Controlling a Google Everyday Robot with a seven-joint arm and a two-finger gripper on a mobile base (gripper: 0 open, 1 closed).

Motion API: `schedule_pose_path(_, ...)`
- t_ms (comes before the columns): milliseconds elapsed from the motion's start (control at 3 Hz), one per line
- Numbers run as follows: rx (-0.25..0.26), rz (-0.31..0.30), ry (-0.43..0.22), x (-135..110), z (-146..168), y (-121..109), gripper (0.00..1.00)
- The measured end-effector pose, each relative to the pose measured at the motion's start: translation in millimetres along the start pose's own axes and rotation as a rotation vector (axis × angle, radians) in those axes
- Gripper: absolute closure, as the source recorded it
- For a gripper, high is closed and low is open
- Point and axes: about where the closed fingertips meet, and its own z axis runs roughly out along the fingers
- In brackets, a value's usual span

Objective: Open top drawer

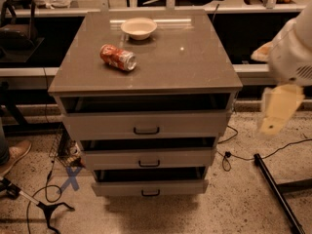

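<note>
The top drawer point(146, 123) is the widest of three grey drawers in the cabinet, with a flat grey front and a small dark bar handle point(146, 130). A dark gap shows between its front and the cabinet top. My gripper point(275, 110) hangs at the right edge of the view, a pale beige part under the white arm point(292, 57). It is right of the cabinet, higher than the top drawer, and touches nothing.
A crushed red can point(117, 57) and a white bowl point(139, 28) lie on the cabinet top point(185, 67). Two narrower drawers point(148, 158) sit below. Cables, a black stand leg point(275, 191) and a blue floor mark point(70, 178) are on the floor.
</note>
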Motion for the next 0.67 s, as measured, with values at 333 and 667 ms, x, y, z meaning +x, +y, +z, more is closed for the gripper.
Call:
schedule_pose_path(333, -0.038, -0.074, 0.004, -3, 74, 2, 0.0)
schedule_pose_path(667, -0.116, -0.107, 0.047, 2, 150, 14, 0.0)
